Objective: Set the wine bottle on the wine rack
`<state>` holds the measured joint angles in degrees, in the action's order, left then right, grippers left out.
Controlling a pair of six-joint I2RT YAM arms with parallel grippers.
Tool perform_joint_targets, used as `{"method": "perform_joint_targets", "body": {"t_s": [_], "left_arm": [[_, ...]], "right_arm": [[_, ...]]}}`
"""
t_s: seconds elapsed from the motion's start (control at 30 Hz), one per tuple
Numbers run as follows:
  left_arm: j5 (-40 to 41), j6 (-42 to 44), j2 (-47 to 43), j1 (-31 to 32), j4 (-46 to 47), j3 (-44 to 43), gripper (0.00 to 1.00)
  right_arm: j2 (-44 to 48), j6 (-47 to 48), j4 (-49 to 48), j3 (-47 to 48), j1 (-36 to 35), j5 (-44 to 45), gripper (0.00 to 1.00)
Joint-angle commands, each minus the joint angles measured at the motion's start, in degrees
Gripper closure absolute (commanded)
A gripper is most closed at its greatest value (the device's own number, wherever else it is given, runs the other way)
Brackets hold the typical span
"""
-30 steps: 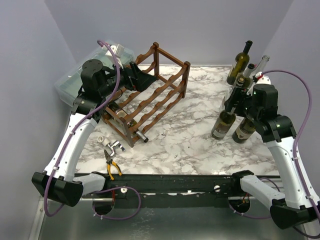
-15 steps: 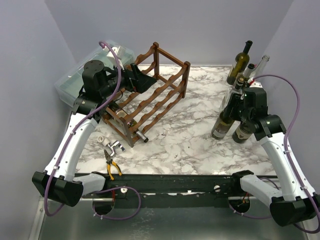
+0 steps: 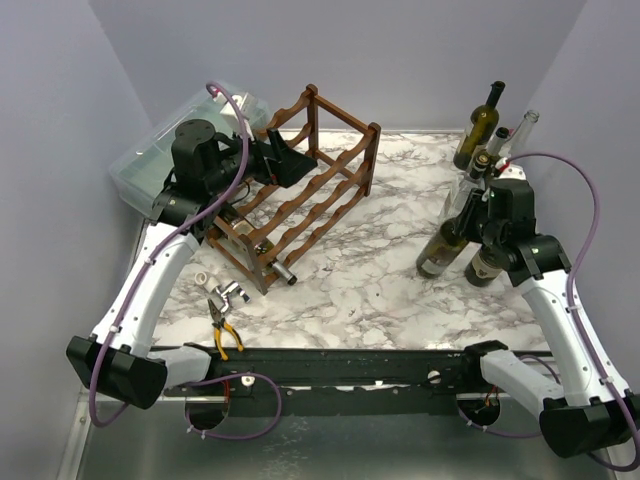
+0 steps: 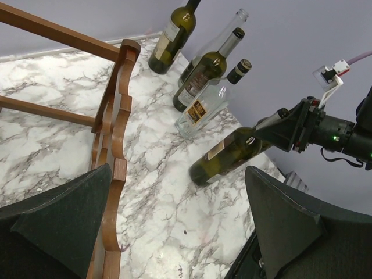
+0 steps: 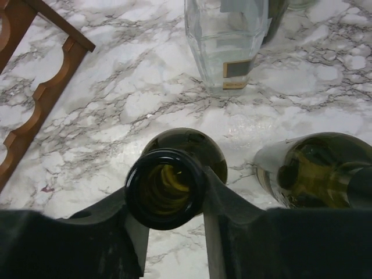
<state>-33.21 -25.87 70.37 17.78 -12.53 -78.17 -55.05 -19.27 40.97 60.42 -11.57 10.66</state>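
Two arms at work — the right fingers [image 5: 224, 226] pinch the neck of the wine bottle [image 3: 438, 252], which stands on the bench [image 3: 380, 280] among other bottles [image 3: 478, 130], well apart from the wine rack [image 3: 300, 195]. Over at the rack the left fingers [image 4: 64, 215] are spread wide — gripping nothing.

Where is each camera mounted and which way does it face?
Top: above and behind the arms, looking down on the table; both arms show, left gripper open at the wine rack, right gripper closed on a green bottle.
Left wrist: beside the wine rack, facing across the table toward the right gripper; left fingers fill the bottom corners.
Right wrist: looking down into the green bottle's mouth; right fingers flank its neck.
Shared: top and left wrist both show the wine rack and the gripped bottle.
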Motion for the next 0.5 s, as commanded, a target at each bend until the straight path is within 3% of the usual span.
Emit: {"method": "perform_joint_targets", "body": {"t_s": [0.0,0.2,0.37,0.47], "left_arm": [[-1.3,0.7,1.3,1.1,-0.1,-0.1,0.01],[4.5,2.2,1.9,4.6,-2.2,-0.4,0.01],[15.6,8.3,3.3,13.5,-7.6,-2.5,0.01],[24.1,10.0,5.0,19.1,-9.9,-3.3,0.01]], "right_arm": [[1.7,-1.1,-3.5,-1.0,0.0,-6.5,0.68],[2.6,-5.4,-8.4,-5.0,-0.1,-14.9,0.88],[2.5,-8.9,-10.7,-5.5,-0.1,-18.7,0.98],[2.7,-11.9,-12.6,-6.2,-0.1,-21.5,0.99]]}}
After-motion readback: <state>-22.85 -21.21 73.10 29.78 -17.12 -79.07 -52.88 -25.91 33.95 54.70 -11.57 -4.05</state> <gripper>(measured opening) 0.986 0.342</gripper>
